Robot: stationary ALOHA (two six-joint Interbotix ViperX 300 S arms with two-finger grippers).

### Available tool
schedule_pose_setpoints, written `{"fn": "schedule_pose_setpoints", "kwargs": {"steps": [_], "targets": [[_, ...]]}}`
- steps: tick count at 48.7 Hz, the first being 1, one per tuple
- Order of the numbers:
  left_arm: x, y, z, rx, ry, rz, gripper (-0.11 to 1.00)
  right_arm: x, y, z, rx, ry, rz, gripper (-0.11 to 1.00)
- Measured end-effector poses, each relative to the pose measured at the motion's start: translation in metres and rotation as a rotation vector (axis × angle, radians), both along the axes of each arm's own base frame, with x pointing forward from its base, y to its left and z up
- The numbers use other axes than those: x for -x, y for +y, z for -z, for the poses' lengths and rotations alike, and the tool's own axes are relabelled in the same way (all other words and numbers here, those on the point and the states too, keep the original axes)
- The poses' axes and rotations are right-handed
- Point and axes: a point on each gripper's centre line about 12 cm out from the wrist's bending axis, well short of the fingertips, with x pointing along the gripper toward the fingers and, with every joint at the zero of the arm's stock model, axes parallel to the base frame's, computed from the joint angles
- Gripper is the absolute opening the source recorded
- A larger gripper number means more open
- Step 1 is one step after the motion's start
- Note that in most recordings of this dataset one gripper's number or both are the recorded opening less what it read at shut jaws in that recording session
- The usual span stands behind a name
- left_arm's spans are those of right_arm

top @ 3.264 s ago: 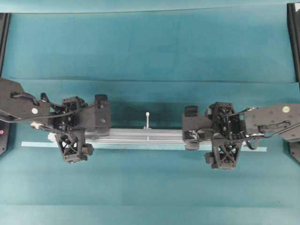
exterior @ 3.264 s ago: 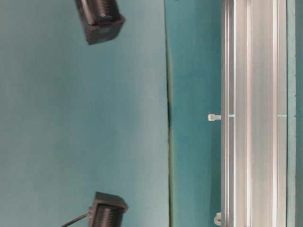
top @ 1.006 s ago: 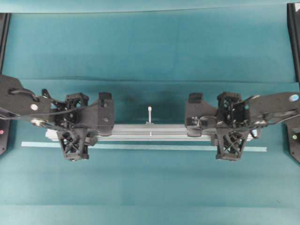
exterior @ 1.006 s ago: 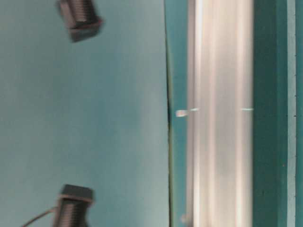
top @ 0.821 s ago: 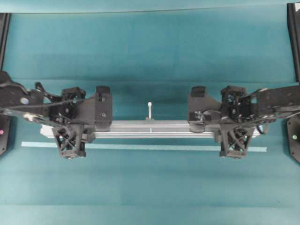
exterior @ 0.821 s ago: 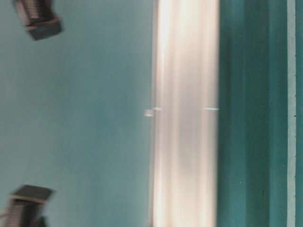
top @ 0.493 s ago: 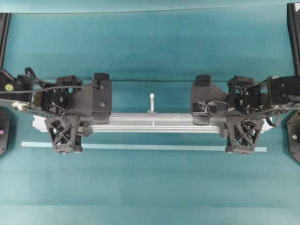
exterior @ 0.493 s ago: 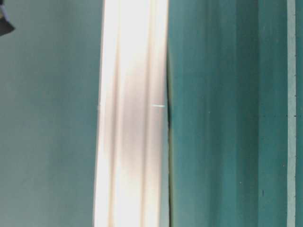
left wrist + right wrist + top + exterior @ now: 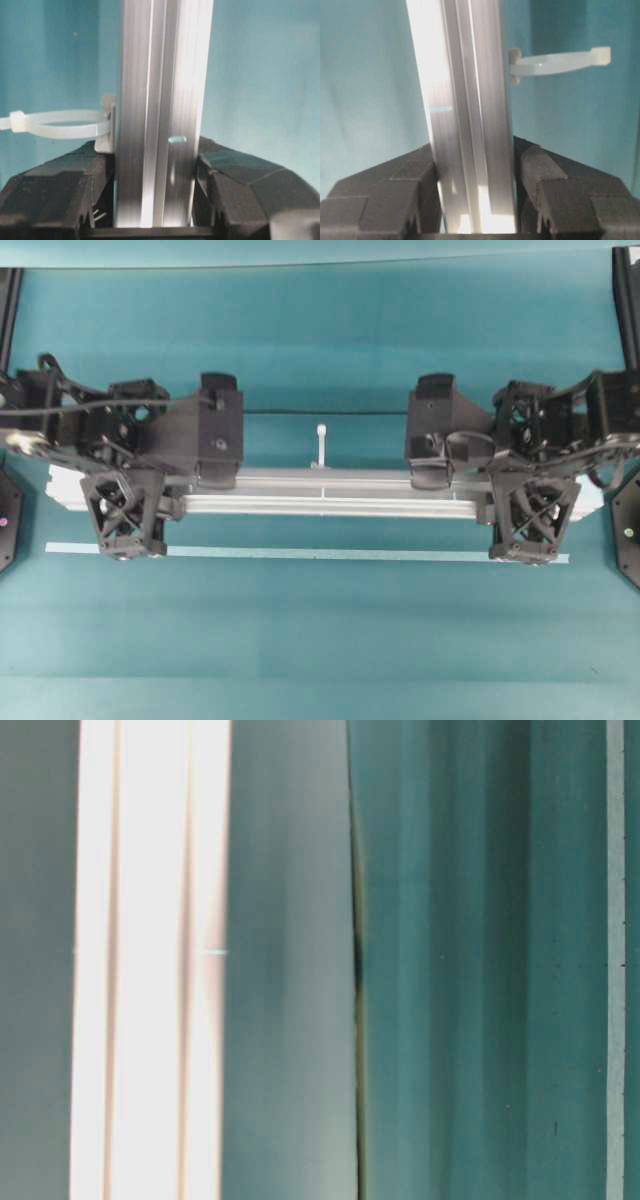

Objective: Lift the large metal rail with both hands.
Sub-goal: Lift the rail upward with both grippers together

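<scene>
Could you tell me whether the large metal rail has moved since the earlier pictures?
Yes. In the overhead view the large metal rail now sits clear above the pale tape stripe it earlier lay against.

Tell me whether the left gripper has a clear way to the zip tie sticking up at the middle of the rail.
Probably not as things stand: the left gripper is shut on the rail, so it would have to let go first. The zip tie itself stands unobstructed.

Left gripper [image 9: 218, 452] and right gripper [image 9: 432, 452] both point down at the rail; jaws clamped, fingers astride it
</scene>
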Motion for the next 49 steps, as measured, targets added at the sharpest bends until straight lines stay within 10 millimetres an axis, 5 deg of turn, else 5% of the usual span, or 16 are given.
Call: {"fn": "schedule_pose_setpoints", "kwargs": {"steps": [21,49], "targets": [[-0.003,0.000,-0.076,0.002,-0.060,-0.002,0.36,0.004,0.000,-0.066,0.001,-0.026,-0.008,0.38],[0.001,0.000,-0.136,0.002,-0.100,-0.005,0.36,0.002,0.005,-0.140,-0.009,-0.146,-0.024,0.38]]}}
